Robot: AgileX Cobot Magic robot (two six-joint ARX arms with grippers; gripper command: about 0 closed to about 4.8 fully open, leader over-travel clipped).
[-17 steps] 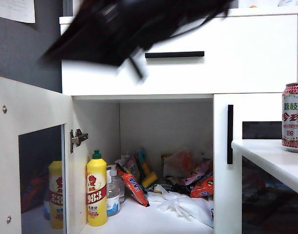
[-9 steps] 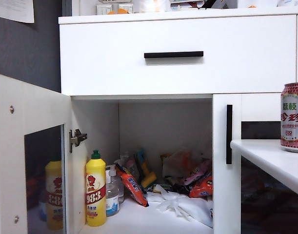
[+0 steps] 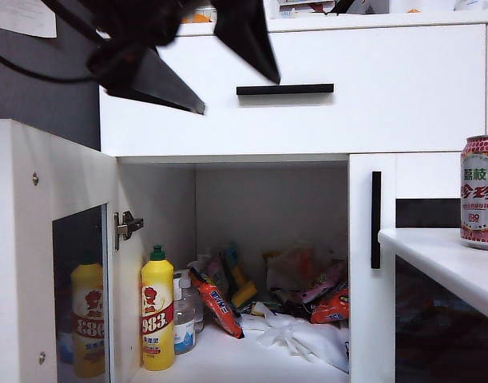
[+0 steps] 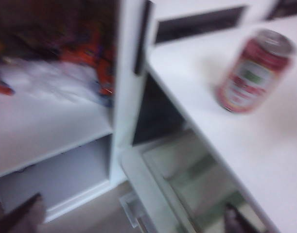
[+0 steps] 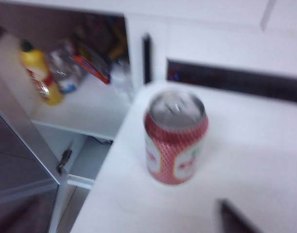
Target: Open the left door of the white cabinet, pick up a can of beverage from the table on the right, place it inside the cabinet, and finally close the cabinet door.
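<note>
The white cabinet (image 3: 387,120) has its left door (image 3: 36,239) swung open toward me, with the dark glass panel low in it. The can of beverage (image 3: 481,191), red and white, stands upright on the table (image 3: 435,255) at the right. My left gripper (image 3: 240,96) hangs open in front of the drawer at the top left, holding nothing. Its wrist view shows both fingertips (image 4: 17,218) far apart, the gripper (image 4: 126,221) well short of the can (image 4: 253,73). My right gripper (image 5: 133,221) is open above the table (image 5: 255,165), just short of the can (image 5: 175,138). It is outside the exterior view.
Inside the cabinet stand a yellow bottle (image 3: 157,311) and a clear bottle (image 3: 184,319), with snack packets (image 3: 220,303) and a white bag (image 3: 299,335) behind. The right door (image 3: 371,319) is shut, its black handle (image 3: 375,219) beside the table edge. The drawer handle (image 3: 285,89) is above.
A blurred dark arm crossed the top a second ago, then left the view. Now the open left gripper has come in at the top left. The left door has swung slightly.
</note>
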